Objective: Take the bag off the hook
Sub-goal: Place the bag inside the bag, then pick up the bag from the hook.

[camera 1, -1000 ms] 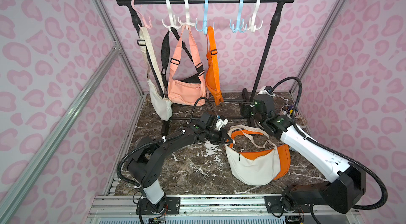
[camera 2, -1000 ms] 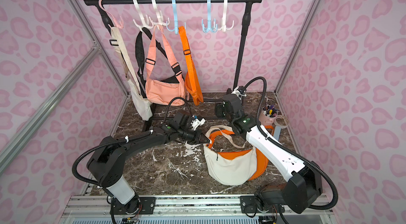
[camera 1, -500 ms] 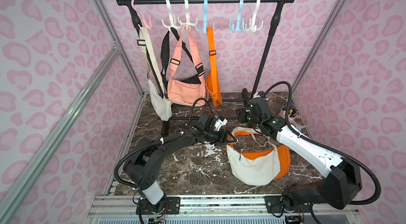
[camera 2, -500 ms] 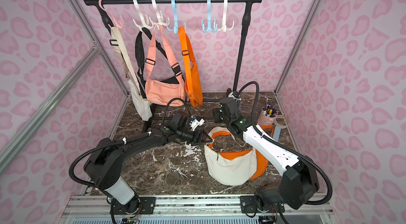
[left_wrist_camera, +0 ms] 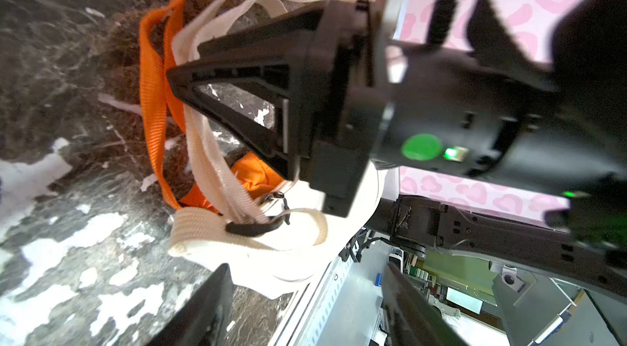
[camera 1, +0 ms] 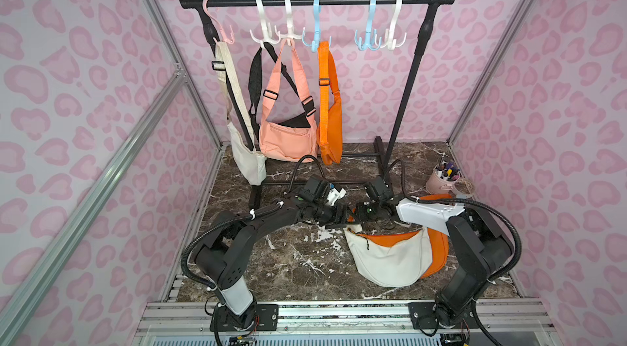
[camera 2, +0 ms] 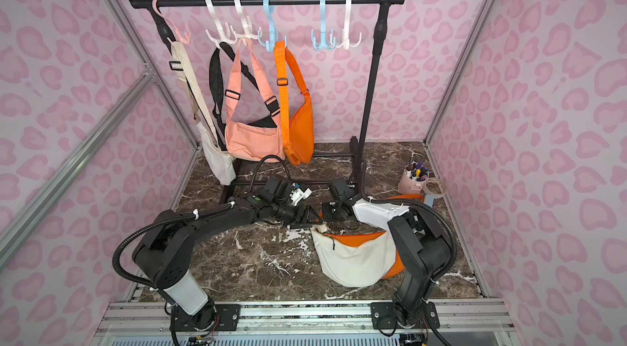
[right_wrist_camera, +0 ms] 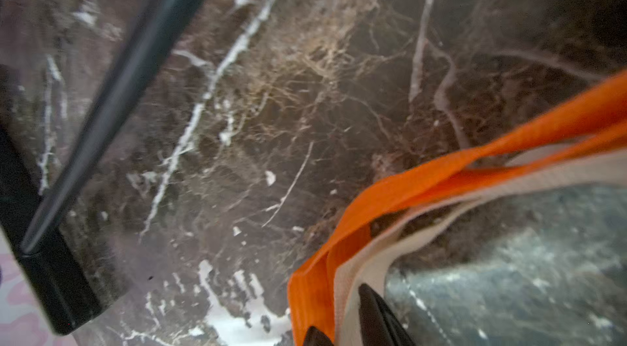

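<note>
A black clothes rack (camera 1: 315,1) stands at the back of a dark marble bench (camera 1: 288,259), between pink patterned walls. Plastic hooks hang from its rail.

Three bags hang in plain view: a hanging cream bag (camera 1: 246,157) on the pink hook (camera 1: 220,27), a salmon bag (camera 1: 288,140) on a white hook (camera 1: 288,30), and a hanging orange bag (camera 1: 330,124) on a blue hook (camera 1: 316,37). A black strap (camera 1: 254,79) beside the salmon bag suggests a fourth bag, mostly hidden.

Two more bags lie on the bench, off the hooks. They are a loose cream bag (camera 1: 390,259) and, partly under it, a loose orange bag (camera 1: 439,249).

Both arms reach low and meet just behind these two, where their straps (left_wrist_camera: 200,144) bunch together. The left end effector (camera 1: 341,219) is spread wide and holds nothing. The right end effector (right_wrist_camera: 339,324) is pinched on the bunched orange and cream straps, which pass between its fingertips in the right wrist view.

The step in hand appears to be settling a removed bag on the bench, with the straps in the right arm's keeping. The next move probably calls for laying the straps down and letting go without dragging the bags. An arm would then need to rise to the rack and lift a strap loop up and over a hook's upturned tip.
</note>
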You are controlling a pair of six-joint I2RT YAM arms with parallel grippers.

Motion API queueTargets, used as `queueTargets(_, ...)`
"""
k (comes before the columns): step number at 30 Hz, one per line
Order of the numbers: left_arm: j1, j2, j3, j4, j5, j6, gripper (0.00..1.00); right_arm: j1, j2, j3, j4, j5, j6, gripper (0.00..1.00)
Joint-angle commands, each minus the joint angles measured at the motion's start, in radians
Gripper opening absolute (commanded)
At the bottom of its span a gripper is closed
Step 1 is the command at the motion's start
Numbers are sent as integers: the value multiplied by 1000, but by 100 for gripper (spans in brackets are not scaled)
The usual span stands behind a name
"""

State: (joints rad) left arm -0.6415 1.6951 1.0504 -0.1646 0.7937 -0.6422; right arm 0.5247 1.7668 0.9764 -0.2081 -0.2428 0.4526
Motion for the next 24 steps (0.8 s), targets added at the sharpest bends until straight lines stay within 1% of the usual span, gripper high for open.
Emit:
queueTargets(1,1,-35,4,-17,7,33,71,-40,45,-15,65,-5,14,32)
queueTargets(5,2,-97,-16,-30,18,39,71,-70,51,-21,55,1,-1,32)
queueTargets(8,8,-148,-7,-78,-16,52,71,-71,19,-1,23,-1,-18,35)
queueTargets(9,13,-166,2,-95,-42,54,71,-67,-8,3,20,-2,-20,38)
queueTargets(11,25,-199,27,-122,-117,64,71,-56,-68,20,15,12,-14,46)
queueTargets(12,25,-220,52,-148,-174,85,70,-49,-100,36,3,23,-14,50)
queueTargets(15,25,-259,135,-206,-313,163,70,-25,-168,102,-37,67,-32,58)
queueTargets(20,26,-301,260,-199,-493,246,69,-4,-218,227,-58,131,-85,63)
queueTargets(24,26,-317,360,-199,-650,295,69,-4,-187,339,28,178,-126,65)
